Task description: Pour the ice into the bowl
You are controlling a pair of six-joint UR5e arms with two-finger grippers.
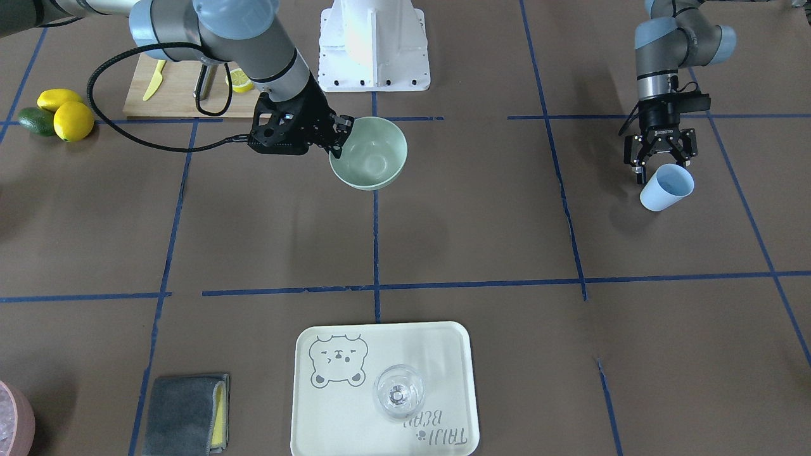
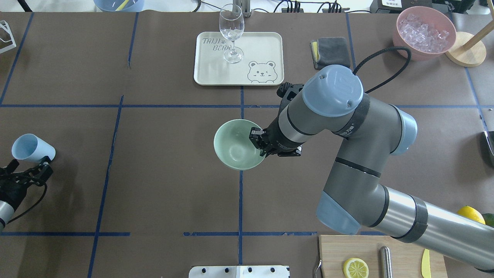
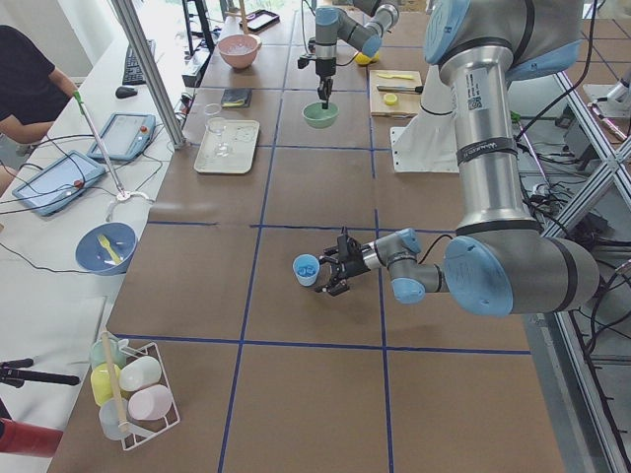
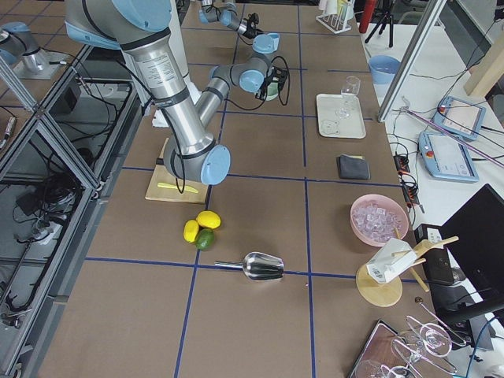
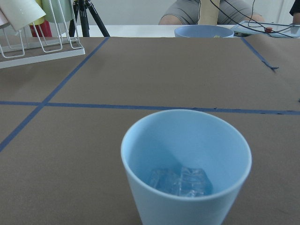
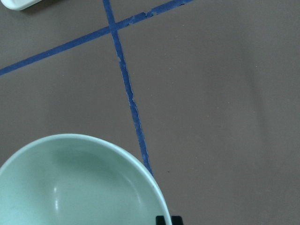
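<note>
The mint-green bowl [image 2: 233, 144] is held in the air above the table's middle, over a blue tape line; it also shows in the front view [image 1: 370, 155] and the right wrist view [image 6: 70, 187]. My right gripper [image 2: 257, 141] is shut on its rim on my right side, one finger inside and one outside. The blue cup [image 2: 31, 148] stands upright at my far left with a few clear ice cubes [image 5: 180, 182] in its bottom. My left gripper [image 1: 660, 163] is open just behind the cup, level with it. I cannot tell whether its fingers touch the cup.
A cream tray [image 2: 266, 42] with a clear wine glass [image 2: 231, 33] lies across the table. A grey cloth [image 2: 330, 52] and a pink tub [image 2: 423, 33] of ice sit far right. A cutting board [image 2: 401, 255] with a lemon slice is near my base.
</note>
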